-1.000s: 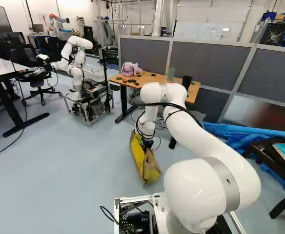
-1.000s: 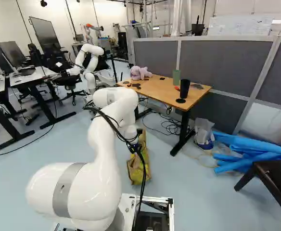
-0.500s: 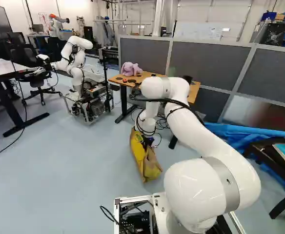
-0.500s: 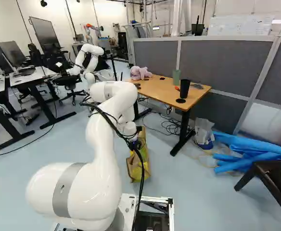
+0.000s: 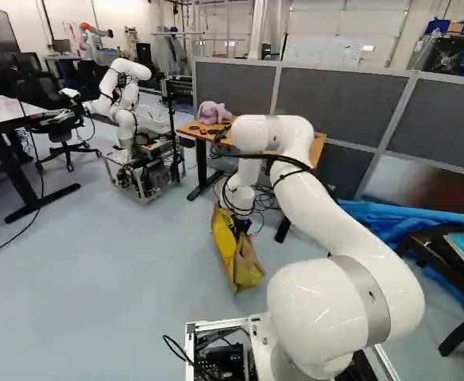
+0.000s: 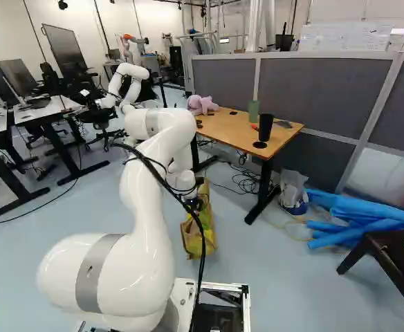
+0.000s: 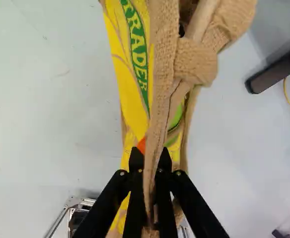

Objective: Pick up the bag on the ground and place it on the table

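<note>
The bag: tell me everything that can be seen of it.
The bag looks like coarse tan woven cloth, with yellow on its side and a green band of lettering. It has a long, narrow shape and sagging, creased sides. One woven handle runs between the claw, whose fingers close on it from both sides. The bag appears to hang just off the floor, short of the wooden table. Its contents cannot be made out.

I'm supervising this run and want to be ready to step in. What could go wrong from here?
The end effector pinches only a narrow strap, so it might slip under load. The bag hangs below that pinch and could swing or tip if lifted higher. Over the table, it may knock the black cup.
</note>
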Controlling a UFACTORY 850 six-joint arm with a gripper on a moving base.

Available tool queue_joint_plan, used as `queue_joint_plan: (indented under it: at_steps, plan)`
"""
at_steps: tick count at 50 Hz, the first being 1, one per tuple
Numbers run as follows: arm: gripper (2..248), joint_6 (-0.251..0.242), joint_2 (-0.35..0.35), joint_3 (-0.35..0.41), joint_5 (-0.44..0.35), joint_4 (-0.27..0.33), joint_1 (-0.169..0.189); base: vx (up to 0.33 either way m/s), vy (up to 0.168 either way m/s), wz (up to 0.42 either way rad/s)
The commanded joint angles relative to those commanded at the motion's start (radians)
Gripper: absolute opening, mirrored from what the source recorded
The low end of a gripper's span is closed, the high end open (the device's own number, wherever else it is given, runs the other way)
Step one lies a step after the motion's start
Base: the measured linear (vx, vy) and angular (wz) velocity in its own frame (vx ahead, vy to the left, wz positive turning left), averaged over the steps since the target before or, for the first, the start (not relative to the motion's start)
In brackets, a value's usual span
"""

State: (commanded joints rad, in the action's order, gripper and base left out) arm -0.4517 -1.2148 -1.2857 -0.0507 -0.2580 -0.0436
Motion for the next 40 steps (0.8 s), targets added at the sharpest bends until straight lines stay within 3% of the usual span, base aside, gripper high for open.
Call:
queue_joint_plan:
  at_steps: [40]
  plan:
    - [28, 0.0, 0.148, 0.11, 0.0, 0.0, 0.0, 0.0, 0.0, 0.0]
